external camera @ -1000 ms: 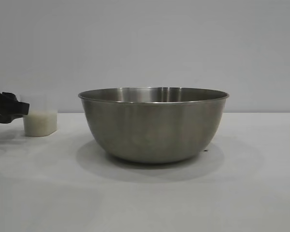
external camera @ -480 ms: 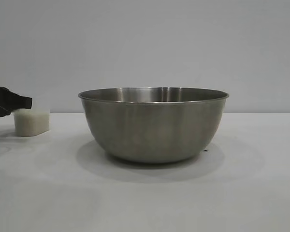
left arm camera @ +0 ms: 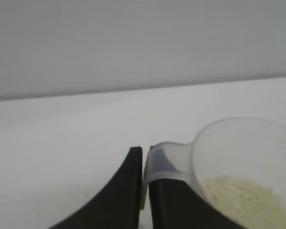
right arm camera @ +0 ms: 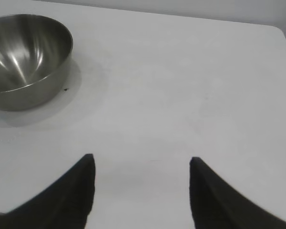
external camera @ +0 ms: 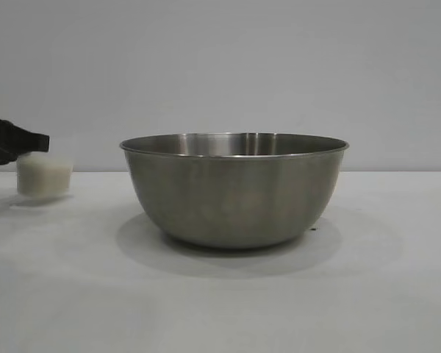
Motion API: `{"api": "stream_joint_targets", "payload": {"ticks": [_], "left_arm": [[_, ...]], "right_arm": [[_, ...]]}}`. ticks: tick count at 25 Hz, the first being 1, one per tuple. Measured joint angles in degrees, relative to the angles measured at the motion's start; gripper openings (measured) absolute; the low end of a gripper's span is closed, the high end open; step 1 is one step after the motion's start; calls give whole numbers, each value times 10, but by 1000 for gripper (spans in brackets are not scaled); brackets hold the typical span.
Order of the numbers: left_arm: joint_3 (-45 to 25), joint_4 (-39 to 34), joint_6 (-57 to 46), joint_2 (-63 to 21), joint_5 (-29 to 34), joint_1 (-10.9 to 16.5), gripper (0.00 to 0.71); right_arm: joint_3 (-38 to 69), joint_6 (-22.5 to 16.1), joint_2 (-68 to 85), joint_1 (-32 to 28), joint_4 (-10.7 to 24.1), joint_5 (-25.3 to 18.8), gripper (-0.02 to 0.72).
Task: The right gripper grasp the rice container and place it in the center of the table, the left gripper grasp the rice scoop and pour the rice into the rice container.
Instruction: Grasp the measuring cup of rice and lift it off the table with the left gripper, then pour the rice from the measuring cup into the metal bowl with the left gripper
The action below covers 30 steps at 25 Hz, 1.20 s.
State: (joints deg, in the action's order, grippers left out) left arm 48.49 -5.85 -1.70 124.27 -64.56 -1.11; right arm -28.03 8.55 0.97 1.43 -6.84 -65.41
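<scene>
The rice container [external camera: 234, 190], a large steel bowl, stands in the middle of the white table [external camera: 220, 309]; it also shows far off in the right wrist view [right arm camera: 24, 57]. The rice scoop [external camera: 44, 175], a small translucent cup partly full of white rice [left arm camera: 248, 200], is at the far left, just above the table. My left gripper [external camera: 29, 141] is shut on the scoop's side handle [left arm camera: 167, 164], its fingers [left arm camera: 126, 191] pinching it from both sides. My right gripper [right arm camera: 140, 162] is open and empty over bare table, well away from the bowl, and out of the exterior view.
A plain grey wall stands behind the table. The table's far edge and rounded corner [right arm camera: 276, 28] show in the right wrist view. A small dark speck [external camera: 313, 229] lies beside the bowl's base.
My left gripper has drawn the rice scoop further left and lifted it slightly off the table. The bowl has not moved.
</scene>
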Motion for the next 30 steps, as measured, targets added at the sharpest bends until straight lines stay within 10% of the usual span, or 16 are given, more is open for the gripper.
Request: {"api": "stream_joint_targets", "payload": {"ticks": [11,30], "left_arm": [[-70,-23,-1,-130,0,-10,0],[-52,-14,29,-186,38,-202,0]], "right_arm": [[0,0,0,0,-1,0,378],[0,0,0,0,-1,0,378]]}}
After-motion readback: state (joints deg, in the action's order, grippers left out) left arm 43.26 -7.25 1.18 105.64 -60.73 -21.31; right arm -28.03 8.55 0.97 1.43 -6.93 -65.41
